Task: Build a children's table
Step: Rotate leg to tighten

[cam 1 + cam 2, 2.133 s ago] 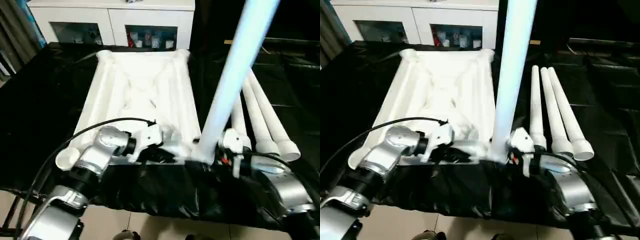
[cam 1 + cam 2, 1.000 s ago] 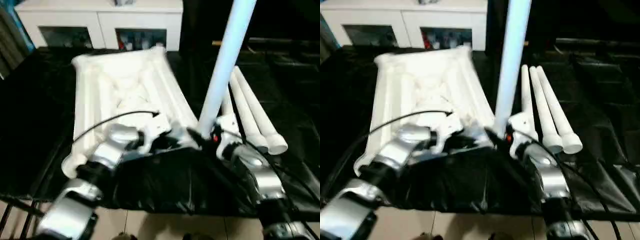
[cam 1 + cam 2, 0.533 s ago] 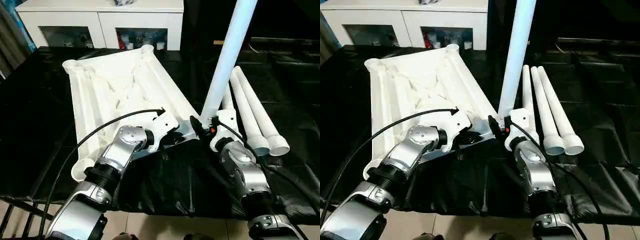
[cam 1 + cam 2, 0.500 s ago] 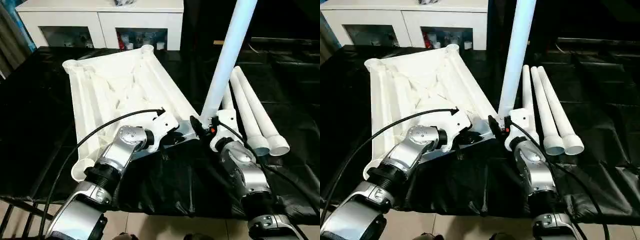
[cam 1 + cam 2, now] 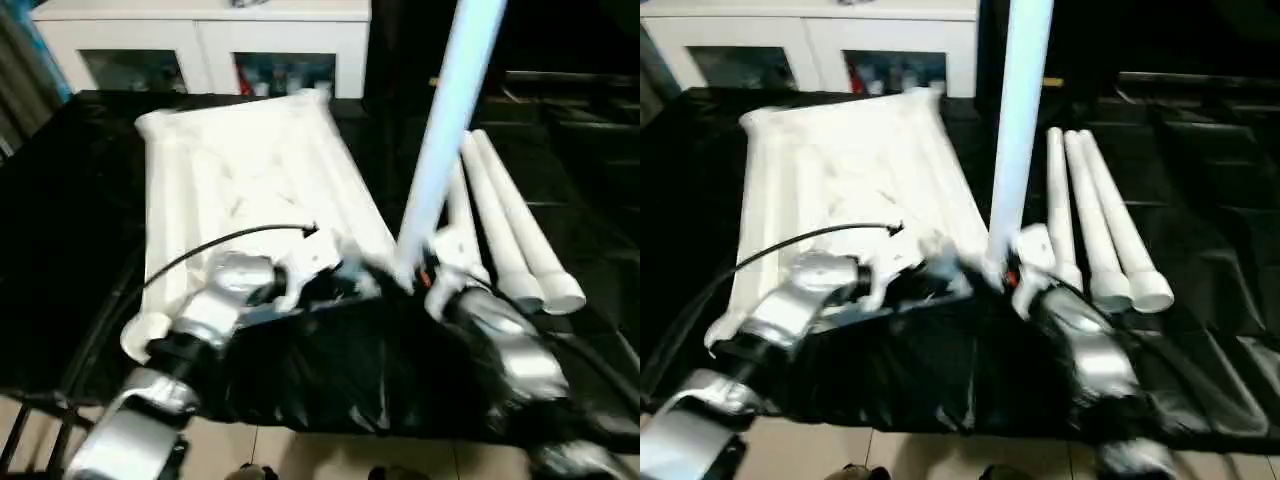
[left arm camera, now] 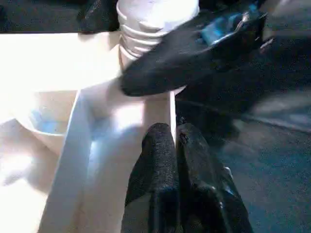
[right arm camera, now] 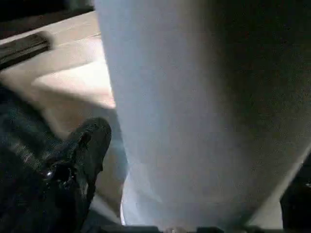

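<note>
Our left gripper (image 6: pixel 175 145) has its two black fingers nearly together, their tips shut on the thin near rim of the white plastic table top (image 5: pixel 240 170). Just beyond those tips, in the left wrist view, a ribbed white leg end (image 6: pixel 153 24) sits at the corner socket, with a black finger (image 6: pixel 194 48) of our right gripper crossing in front of it.

Our right gripper (image 5: pixel 405 280) sits at the foot of the upright white tubular leg (image 5: pixel 450 110), low in the centre-right of the head view. In the right wrist view the leg's tube fills most of the frame, with one black finger (image 7: pixel 82 150) standing beside it and apart from the other; we cannot tell whether the fingers touch the tube.

The table top lies upside down, ribbed underside up, in the upper left and centre of the head view, on a black sheet (image 5: pixel 350 380) that covers the work surface. Three more white tubular legs (image 5: pixel 510 230) lie side by side on the sheet at the right, touching one another. A white cabinet with glass doors (image 5: pixel 200 50) stands along the top edge, behind the table top.
</note>
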{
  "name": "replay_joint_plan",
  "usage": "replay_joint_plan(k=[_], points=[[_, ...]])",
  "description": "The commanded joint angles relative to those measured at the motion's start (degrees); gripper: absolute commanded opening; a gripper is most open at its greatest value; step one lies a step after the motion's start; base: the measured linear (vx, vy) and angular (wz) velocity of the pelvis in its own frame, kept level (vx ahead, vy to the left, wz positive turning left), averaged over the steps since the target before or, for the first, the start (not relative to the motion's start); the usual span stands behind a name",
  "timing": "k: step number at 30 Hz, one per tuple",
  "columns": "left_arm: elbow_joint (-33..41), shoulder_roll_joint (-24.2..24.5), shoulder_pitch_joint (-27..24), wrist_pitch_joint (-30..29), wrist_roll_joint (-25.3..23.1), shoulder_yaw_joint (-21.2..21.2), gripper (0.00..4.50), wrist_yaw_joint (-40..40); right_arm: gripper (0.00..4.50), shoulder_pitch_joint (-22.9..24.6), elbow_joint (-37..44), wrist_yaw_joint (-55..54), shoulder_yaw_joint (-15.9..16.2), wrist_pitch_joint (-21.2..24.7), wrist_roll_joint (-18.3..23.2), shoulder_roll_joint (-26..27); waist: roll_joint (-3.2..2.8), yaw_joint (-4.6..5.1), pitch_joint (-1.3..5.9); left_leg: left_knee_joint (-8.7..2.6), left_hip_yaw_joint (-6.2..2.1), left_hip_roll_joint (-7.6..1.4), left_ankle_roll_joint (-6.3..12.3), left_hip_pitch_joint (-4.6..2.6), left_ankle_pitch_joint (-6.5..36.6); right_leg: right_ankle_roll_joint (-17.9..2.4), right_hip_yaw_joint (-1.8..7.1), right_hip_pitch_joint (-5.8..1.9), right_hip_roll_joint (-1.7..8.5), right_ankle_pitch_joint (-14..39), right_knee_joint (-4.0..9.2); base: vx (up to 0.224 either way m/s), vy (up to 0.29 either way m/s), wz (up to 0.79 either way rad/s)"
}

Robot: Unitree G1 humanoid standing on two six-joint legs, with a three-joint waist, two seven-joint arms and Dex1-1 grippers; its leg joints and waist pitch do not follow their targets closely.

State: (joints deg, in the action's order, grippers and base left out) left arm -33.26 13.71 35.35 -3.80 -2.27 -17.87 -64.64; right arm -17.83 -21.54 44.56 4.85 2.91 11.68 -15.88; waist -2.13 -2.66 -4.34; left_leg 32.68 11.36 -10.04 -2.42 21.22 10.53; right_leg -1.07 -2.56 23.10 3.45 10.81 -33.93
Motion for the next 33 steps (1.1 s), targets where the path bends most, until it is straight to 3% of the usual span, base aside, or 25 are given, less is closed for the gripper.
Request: replay_joint_plan(k=[1, 5, 9, 13, 21, 29, 33], points=[[1.46, 0.42, -0.76, 1.30, 0.67, -2.40, 0.00, -4.79, 4.22, 1.47, 3.56, 6.95, 2.33, 1.73, 1.86, -1.60, 0.36, -0.43, 3.02, -3.42, -1.44, -3.54, 6.49, -0.53, 10.69, -14.47, 2.65, -3.03, 4.74, 8.11, 4.12, 0.000, 0.000, 0.00], [1.75, 1.88, -0.92, 2.20, 1.26, -2.98, 0.00, -8.48, 4.22, 2.86, 5.96, 12.05, 3.26, 2.74, 2.73, -4.71, 0.18, -0.95, 3.06, -3.46, -1.44, -3.61, 5.76, -0.57, 11.01, -14.45, 2.65, -2.92, 4.88, 9.37, 4.16, 0.000, 0.000, 0.00], [2.23, 4.27, -1.13, 2.82, 2.58, -3.65, 0.00, -14.34, 4.22, 4.48, 9.32, 18.36, 5.41, 3.46, 2.63, -9.81, 0.18, -1.46, 3.11, -3.34, -1.42, -3.62, 6.15, -0.57, 10.16, -14.47, 2.60, -2.90, 4.84, 8.03, 4.00, 0.000, 0.000, 0.00], [2.46, 5.47, -1.29, 3.11, 3.14, -4.21, 0.00, -17.24, 4.22, 4.71, 10.08, 20.51, 5.96, 4.78, 3.06, -11.23, 0.20, -1.53, 3.00, -3.42, -1.44, -3.62, 5.85, -0.56, 10.86, -14.37, 2.60, -2.79, 4.92, 9.86, 4.15, 0.000, 0.000, 0.00], [2.90, 6.91, -1.42, 3.53, 3.50, -4.95, 0.00, -20.66, 3.50, 5.00, 11.77, 23.84, 7.04, 7.07, 3.50, -13.28, 0.21, -2.17, 3.11, -3.34, -1.42, -3.67, 5.61, -0.71, 9.86, -14.30, 2.64, -2.75, 4.85, 8.81, 3.96, 0.000, 0.000, 0.00], [2.36, 7.47, -1.26, 3.89, 3.36, -5.16, 0.00, -21.38, 2.89, 5.49, 13.01, 25.08, 7.65, 8.75, 4.10, -14.03, 0.28, -2.19, 3.03, -3.38, -1.46, -3.65, 5.30, -0.68, 10.20, -13.93, 2.61, -2.78, 4.90, 10.17, 4.10, 0.000, 0.000, 0.00], [0.85, 6.61, -0.64, 4.19, 2.23, -4.87, 0.00, -18.18, 2.80, 5.45, 12.57, 21.73, 5.76, 10.26, 5.47, -11.52, 0.32, -2.22, 3.11, -3.29, -1.43, -3.61, 5.35, -0.65, 9.63, -14.03, 2.62, -2.81, 4.90, 9.28, 3.99, 0.000, 0.000, 0.00]])
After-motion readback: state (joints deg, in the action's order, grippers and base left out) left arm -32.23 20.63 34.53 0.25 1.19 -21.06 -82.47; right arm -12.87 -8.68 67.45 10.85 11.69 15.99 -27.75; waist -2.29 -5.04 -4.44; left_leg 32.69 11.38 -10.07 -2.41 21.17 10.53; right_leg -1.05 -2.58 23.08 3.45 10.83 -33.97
